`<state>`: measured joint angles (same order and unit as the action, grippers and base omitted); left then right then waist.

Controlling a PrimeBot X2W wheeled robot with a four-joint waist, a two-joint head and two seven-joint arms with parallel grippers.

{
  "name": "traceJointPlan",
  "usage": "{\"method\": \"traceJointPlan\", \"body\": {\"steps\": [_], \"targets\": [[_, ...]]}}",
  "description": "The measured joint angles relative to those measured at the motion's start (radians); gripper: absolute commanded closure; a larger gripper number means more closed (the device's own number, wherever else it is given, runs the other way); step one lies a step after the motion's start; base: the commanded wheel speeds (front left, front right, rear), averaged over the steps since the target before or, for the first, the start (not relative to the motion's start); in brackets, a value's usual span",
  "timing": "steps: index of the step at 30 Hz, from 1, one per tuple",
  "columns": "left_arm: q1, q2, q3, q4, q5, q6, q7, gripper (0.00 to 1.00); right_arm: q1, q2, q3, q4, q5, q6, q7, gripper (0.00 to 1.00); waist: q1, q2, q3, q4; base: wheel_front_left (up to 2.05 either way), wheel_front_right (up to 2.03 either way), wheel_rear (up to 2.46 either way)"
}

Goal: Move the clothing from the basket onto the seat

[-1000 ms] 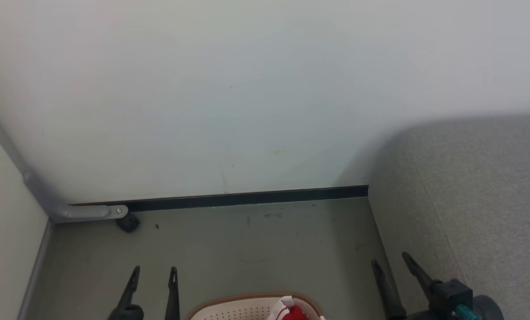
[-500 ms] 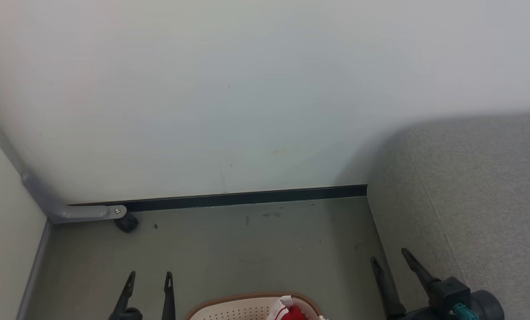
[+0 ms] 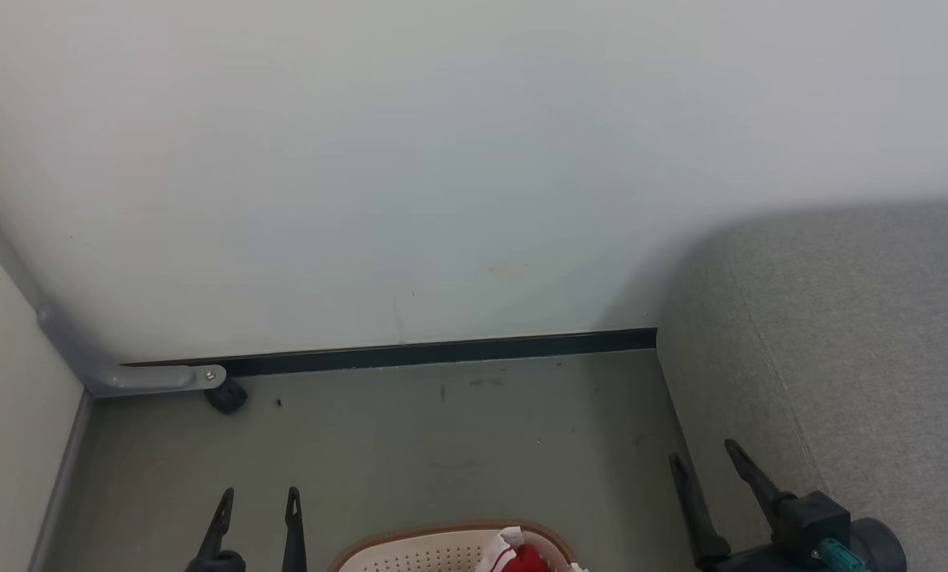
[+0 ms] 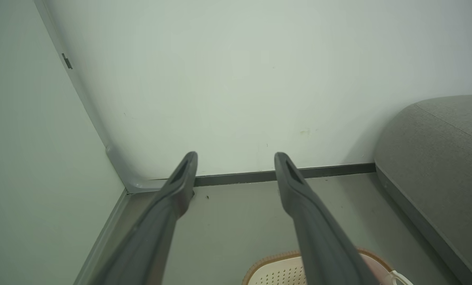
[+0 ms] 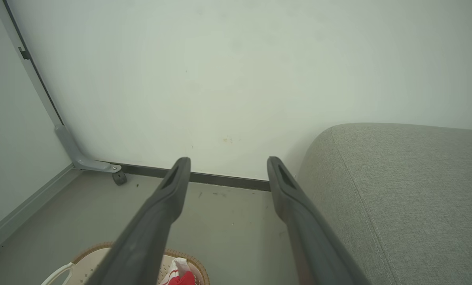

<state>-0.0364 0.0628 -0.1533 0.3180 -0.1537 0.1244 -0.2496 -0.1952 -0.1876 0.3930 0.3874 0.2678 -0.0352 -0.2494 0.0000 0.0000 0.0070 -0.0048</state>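
Status: left gripper (image 3: 260, 492) and right gripper (image 3: 702, 451) both have jaws spread wide, nothing held, hanging above the floor (image 3: 458, 429). The clothing (image 3: 521, 558), red and white, lies in the basket (image 3: 442, 531) between the two grippers. The seat (image 3: 855, 334) stands to the right, beside right gripper.

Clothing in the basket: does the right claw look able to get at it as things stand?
Probably yes. The right claw is open and empty, beside the seat, and the clothing lies uncovered in the open-topped basket with nothing seen between them.
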Motion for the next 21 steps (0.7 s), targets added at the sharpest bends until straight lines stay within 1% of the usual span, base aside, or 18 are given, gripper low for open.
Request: {"method": "traceJointPlan", "body": {"steps": [8,15,19,21], "targets": [[0.000,-0.002,0.006,0.000,-0.003,0.000,0.000,0.00,0.002,0.001,-0.002,-0.009,0.000,0.000,0.000,0.00,0.0000,0.0000,0.004,0.001,0.00,0.00,0.00],[-0.005,-0.003,-0.007,-0.007,0.005,0.000,0.000,0.00,0.001,0.000,-0.009,-0.042,0.000,0.002,0.000,0.00,0.0000,0.0000,0.035,0.003,0.00,0.00,0.00],[-0.050,0.003,-0.024,-0.008,0.034,-0.002,0.000,0.00,-0.008,-0.004,-0.020,-0.067,-0.002,0.003,0.000,0.00,0.0000,0.0000,0.067,0.003,0.00,0.00,0.00],[-0.076,0.008,-0.033,-0.008,0.040,-0.010,0.000,0.00,-0.021,-0.008,-0.023,-0.081,-0.004,0.006,0.000,0.00,0.0001,0.0001,0.087,0.003,0.00,0.00,0.00]]}}
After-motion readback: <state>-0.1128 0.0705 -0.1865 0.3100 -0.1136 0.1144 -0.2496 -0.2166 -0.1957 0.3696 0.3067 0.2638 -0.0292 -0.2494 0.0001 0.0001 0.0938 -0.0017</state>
